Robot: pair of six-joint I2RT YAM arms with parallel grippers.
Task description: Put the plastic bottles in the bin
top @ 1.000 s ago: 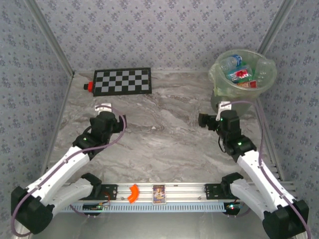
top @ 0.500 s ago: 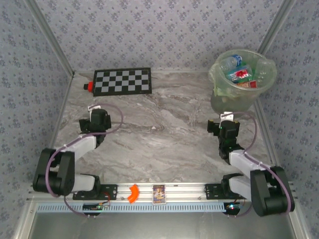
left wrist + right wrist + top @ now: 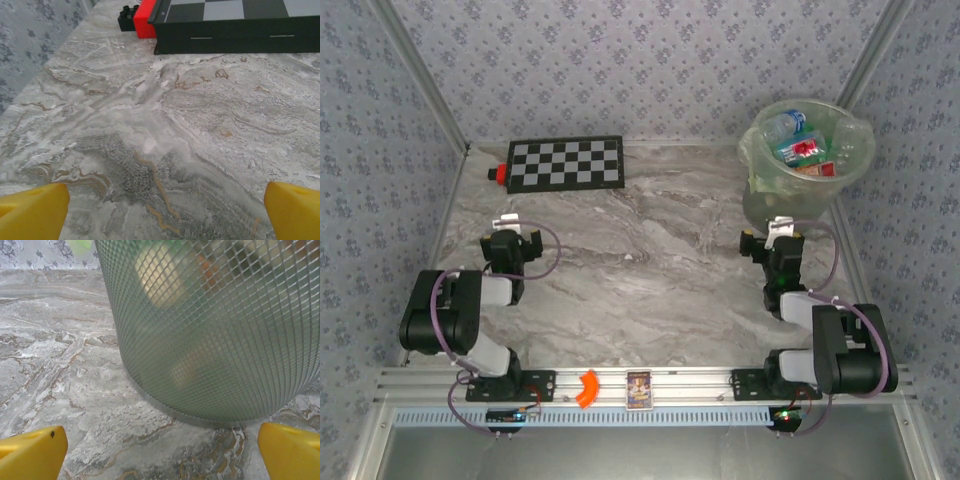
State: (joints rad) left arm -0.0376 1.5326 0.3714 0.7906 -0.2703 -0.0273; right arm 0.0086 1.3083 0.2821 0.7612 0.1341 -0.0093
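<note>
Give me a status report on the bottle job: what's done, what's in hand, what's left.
Done: every plastic bottle in view lies inside the bin.
In hand: nothing. The left gripper and right gripper are both open and empty, with the arms folded near their bases.
Left: seemingly nothing to pick up. On the table stand the checkerboard and the red block, neither of them a bottle.

Open tabletop (image 3: 650,260) is seen across the middle, while passage is blocked far right by the bin (image 3: 782,203) and far left by the checkerboard (image 3: 567,163).
</note>
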